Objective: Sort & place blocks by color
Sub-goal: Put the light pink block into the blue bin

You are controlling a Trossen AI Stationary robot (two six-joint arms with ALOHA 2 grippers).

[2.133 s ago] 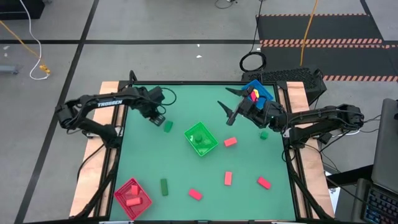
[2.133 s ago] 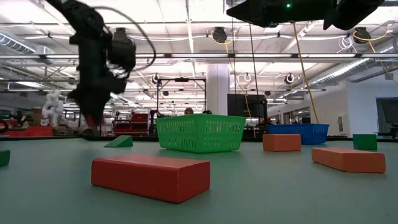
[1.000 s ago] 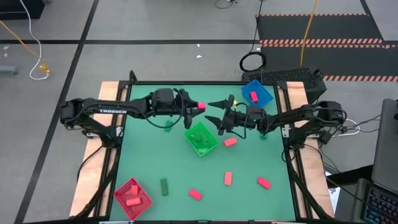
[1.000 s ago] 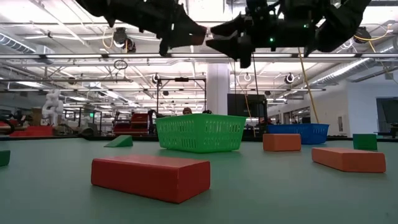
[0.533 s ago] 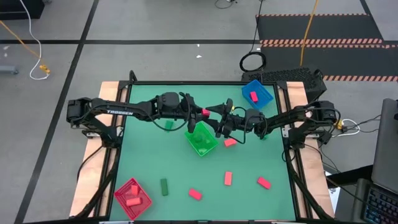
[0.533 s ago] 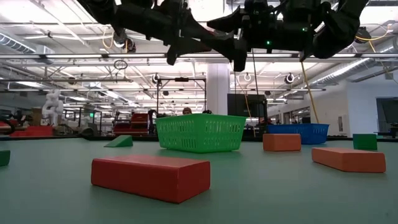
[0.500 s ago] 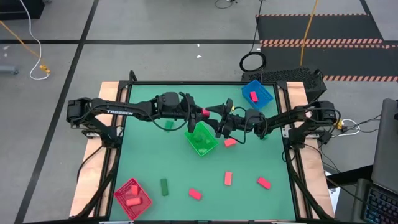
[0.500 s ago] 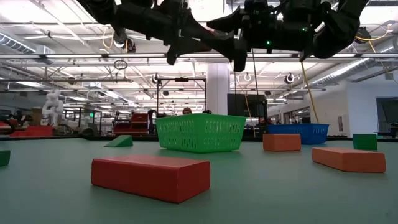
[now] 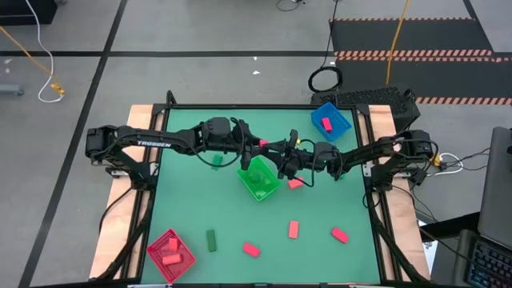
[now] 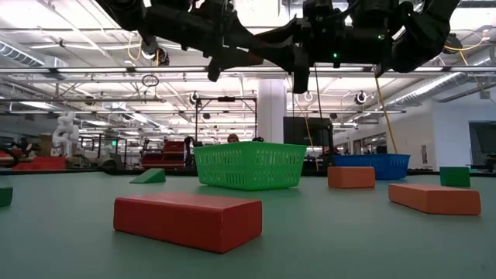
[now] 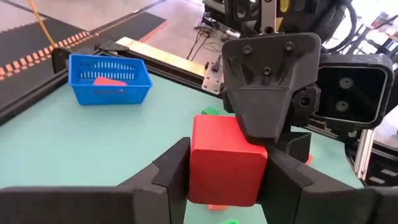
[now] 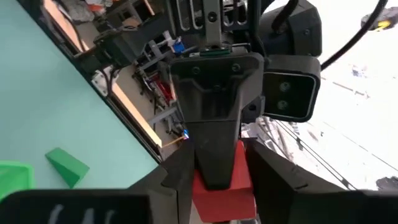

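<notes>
My left tool (image 11: 227, 171) is clamped on a red block (image 11: 225, 158) in the air above the green bin (image 9: 258, 178); my right tool (image 9: 280, 154) has closed on its far end. Small, rigid, light: flat sides grip best.

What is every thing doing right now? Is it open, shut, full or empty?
red block, held up in the air, pinched from both sides.
left gripper, shut on the red block.
right gripper, shut on the red block.
green bin, upright, green blocks inside.
blue bin, upright, a lone red block inside.
red bin, upright, red blocks inside.
</notes>
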